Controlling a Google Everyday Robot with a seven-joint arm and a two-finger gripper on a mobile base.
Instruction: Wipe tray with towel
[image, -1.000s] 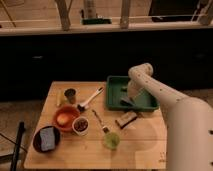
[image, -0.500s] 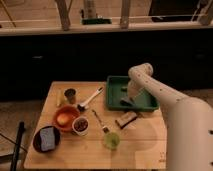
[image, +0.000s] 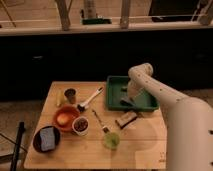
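The tray (image: 149, 104) is green and sits right of centre in the frame, on the upper right part of the wooden counter (image: 135, 147), with its right rim near the counter's right edge. Its floor shows dark green, and a few small pale marks lie near its upper left corner. The towel cannot be made out; something dark lies under the tool on the tray floor, but what it is cannot be told.

The tool (image: 128, 101) is down inside the tray, low over its floor, in the middle toward the near rim. Whether its fingers are apart or together cannot be told. The white arm (image: 155, 90) enters from the lower right of the frame as a broad pale mass, rises to the upper left, bends at a rounded joint above the tray's far rim, and then drops steeply down into the tray, so the last link points downward and slightly left.

Just below the tray's near rim, on the counter, lies a small dark block (image: 126, 119), tilted. Left of the tray a brush (image: 90, 99) with a white handle lies slanted, head toward the lower left. Further left stands a dark cup (image: 70, 95) with a yellow thing (image: 59, 98) beside it. Below them sit an orange bowl (image: 65, 118) and, touching it on the right, a small white bowl (image: 81, 125) with dark contents. A fork (image: 100, 121) lies between that bowl and the block. A green cup (image: 111, 140) stands near the counter's front, and a dark plate (image: 39, 145) holding a pale blue sponge (image: 47, 138) sits at the lower left.
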